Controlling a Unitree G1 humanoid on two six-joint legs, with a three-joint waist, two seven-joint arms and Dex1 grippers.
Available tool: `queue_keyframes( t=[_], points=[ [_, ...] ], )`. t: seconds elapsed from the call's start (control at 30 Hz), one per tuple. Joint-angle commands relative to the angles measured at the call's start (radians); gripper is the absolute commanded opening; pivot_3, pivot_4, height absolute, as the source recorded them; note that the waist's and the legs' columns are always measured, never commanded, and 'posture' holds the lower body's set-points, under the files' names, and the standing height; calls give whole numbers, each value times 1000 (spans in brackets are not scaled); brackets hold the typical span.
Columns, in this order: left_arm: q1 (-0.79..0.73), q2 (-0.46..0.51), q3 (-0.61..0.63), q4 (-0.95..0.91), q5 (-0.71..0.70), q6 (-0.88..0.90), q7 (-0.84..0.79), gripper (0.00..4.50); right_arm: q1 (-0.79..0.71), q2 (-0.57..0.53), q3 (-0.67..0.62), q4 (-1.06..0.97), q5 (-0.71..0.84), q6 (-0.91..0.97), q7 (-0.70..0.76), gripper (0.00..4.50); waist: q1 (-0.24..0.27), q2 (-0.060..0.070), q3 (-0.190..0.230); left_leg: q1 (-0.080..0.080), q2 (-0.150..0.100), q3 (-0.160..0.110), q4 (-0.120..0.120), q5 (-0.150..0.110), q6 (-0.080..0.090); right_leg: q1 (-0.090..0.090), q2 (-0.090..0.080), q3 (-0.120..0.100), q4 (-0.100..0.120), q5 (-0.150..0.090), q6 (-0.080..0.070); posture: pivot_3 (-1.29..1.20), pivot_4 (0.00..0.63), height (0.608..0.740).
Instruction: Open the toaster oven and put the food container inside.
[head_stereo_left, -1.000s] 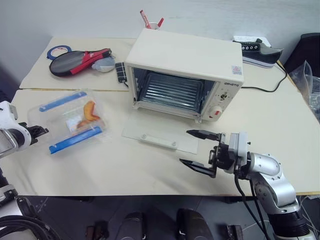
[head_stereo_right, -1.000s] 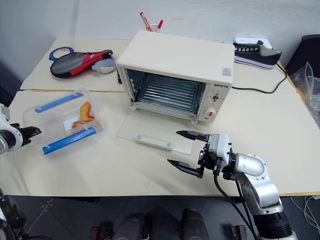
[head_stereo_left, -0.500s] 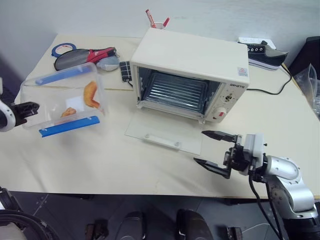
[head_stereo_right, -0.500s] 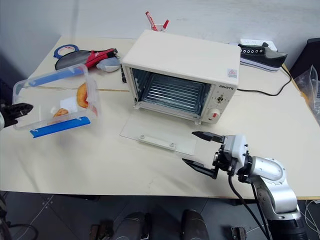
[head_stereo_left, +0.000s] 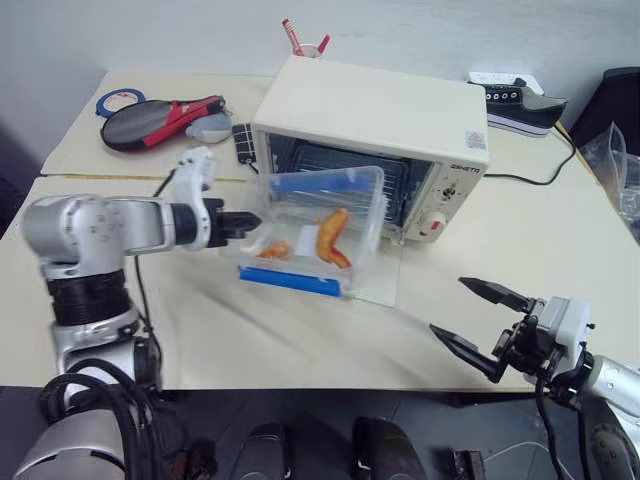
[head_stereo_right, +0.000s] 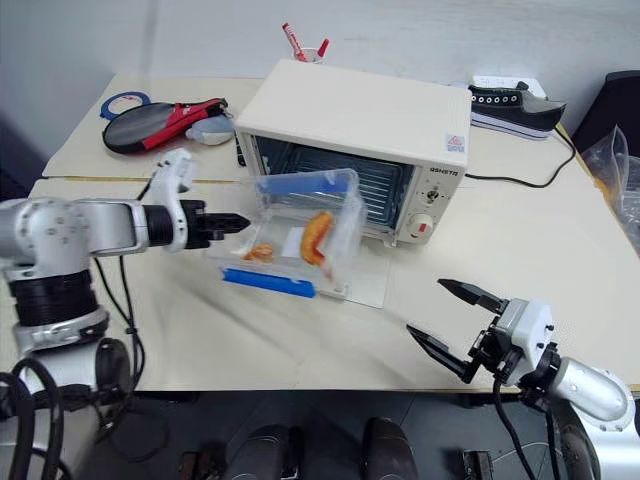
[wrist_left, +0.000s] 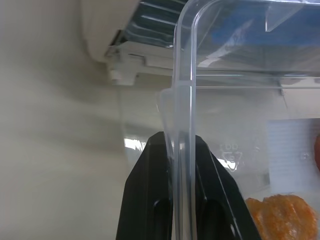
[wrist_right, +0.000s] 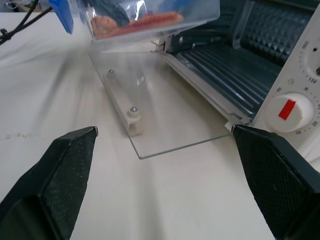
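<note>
– Where's the toaster oven (head_stereo_left: 375, 135)?
– On the table, cream-white, its glass door dropped flat, wire rack showing, red-marked knob on the right panel
– And the food container (head_stereo_left: 312, 235)?
– Clear, blue clip strips, orange pieces inside, held tilted in the air above the open door, right before the oven's mouth

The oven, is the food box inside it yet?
Not yet. The oven is already open, with its glass door lying flat on the table. The left gripper is pinching the food box by its rim, holding it up over the door. Sliding it onto the rack is left. The right gripper is open, holding nothing.
</note>
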Motion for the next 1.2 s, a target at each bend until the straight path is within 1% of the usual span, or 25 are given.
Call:
queue_keyframes(
  t=[0.03,0.1,0.13,0.17,0.23,0.27,0.37,0.53,0.63,0.7,0.77,0.8,0.83,0.87,0.93,0.97,1.0,1.07,1.1,1.17,1.2],
  points=[
    [-57,0,-53,36,51,-85,-6,18,33,14,-5,-89,-6,-1,-49,4500,5,0,0,0,0,0,0,0,0,0,0,0,0,0,0,0,150,740],
    [-82,26,-135,81,81,-91,-26,18,52,20,-1,-117,-11,3,-74,4500,10,0,0,0,0,0,0,0,0,0,0,0,0,0,0,0,150,740],
    [-91,35,-178,102,105,-128,-40,18,61,25,0,-133,-14,4,-88,4500,11,0,0,0,0,0,0,0,0,0,-1,0,0,0,0,0,150,740],
    [-102,27,-188,127,120,-148,-37,18,68,30,2,-147,-15,5,-101,4500,11,0,0,0,0,0,0,0,0,0,-1,0,0,0,0,0,150,740],
    [-124,3,-190,164,131,-172,-44,737,77,36,9,-168,-19,10,-121,4500,12,0,0,0,0,0,1,0,0,0,-1,0,0,0,0,0,150,740],
    [-132,-2,-190,174,133,-173,-50,968,79,37,12,-174,-21,12,-128,4500,13,0,0,0,0,0,1,0,0,1,-1,0,0,0,0,0,150,740],
    [-143,-31,-182,182,131,-170,-64,1916,87,42,18,-192,-23,18,-153,4500,13,0,0,0,0,0,1,0,0,1,-1,0,0,0,0,0,150,740],
    [-142,-38,-132,166,122,-183,-84,3461,115,30,7,-203,-17,19,-159,4500,12,0,0,0,0,0,1,0,1,1,-1,0,0,0,0,0,150,740],
    [-139,-10,-95,161,105,-194,-120,3461,115,10,-26,-208,25,47,-162,4500,9,0,0,0,0,0,1,0,1,1,-1,0,0,0,0,0,150,740],
    [-116,42,-82,143,93,-248,-187,3461,127,-9,-47,-241,120,107,-164,4500,7,0,0,0,0,0,1,0,1,0,0,0,0,0,0,0,150,740],
    [-69,120,-90,118,58,-311,-324,3461,165,-60,-48,-281,203,181,-126,4500,4,0,0,0,1,0,1,0,0,0,0,0,0,0,0,0,150,740],
    [-31,160,-89,120,61,-371,-383,3461,196,-92,-42,-303,239,220,-100,4500,2,0,0,0,1,0,0,0,0,0,0,0,0,0,0,0,150,740],
    [4,197,-97,117,63,-433,-451,3075,222,-119,-37,-320,268,253,-84,4112,2,1,0,1,1,0,0,0,0,0,0,0,0,-1,-1,0,150,740],
    [57,240,-112,107,80,-531,-533,2921,238,-139,-24,-335,264,268,-75,3942,2,1,0,1,1,0,-1,0,0,0,0,0,0,-1,-1,0,150,740],
    [181,316,-146,93,122,-761,-714,2315,218,-144,33,-336,213,275,-92,3298,4,0,-1,1,1,0,-1,0,0,1,0,0,-1,-1,-1,0,150,740],
    [245,343,-164,93,157,-909,-803,2040,188,-133,65,-323,180,279,-119,2981,5,0,-1,2,1,1,0,0,0,1,0,0,-1,-1,-1,0,150,740],
    [301,356,-168,97,175,-1053,-899,1708,156,-122,100,-306,147,286,-145,2607,4,-1,-2,2,1,1,1,0,1,1,0,0,-1,-1,-1,0,150,740],
    [380,358,-169,115,188,-1251,-1027,1120,110,-125,163,-280,77,287,-151,1978,10,-1,-2,2,1,2,2,0,1,1,-2,1,-1,-1,-2,0,150,740],
    [407,351,-166,115,175,-1290,-1070,840,86,-125,195,-264,41,286,-155,1663,13,-1,-2,1,1,1,3,-1,1,1,-2,0,-1,-1,-2,0,150,740],
    [437,327,-165,93,159,-1297,-1074,229,43,-122,248,-237,10,298,-153,997,19,-1,-2,-2,1,-1,6,-2,3,0,-3,-1,-1,-1,-2,0,150,740],
    [442,313,-165,82,156,-1295,-1064,2,26,-118,266,-226,-4,300,-157,681,21,-1,-2,-3,1,-1,8,-3,4,0,-3,-2,-1,-1,-2,0,150,740]
  ],
)
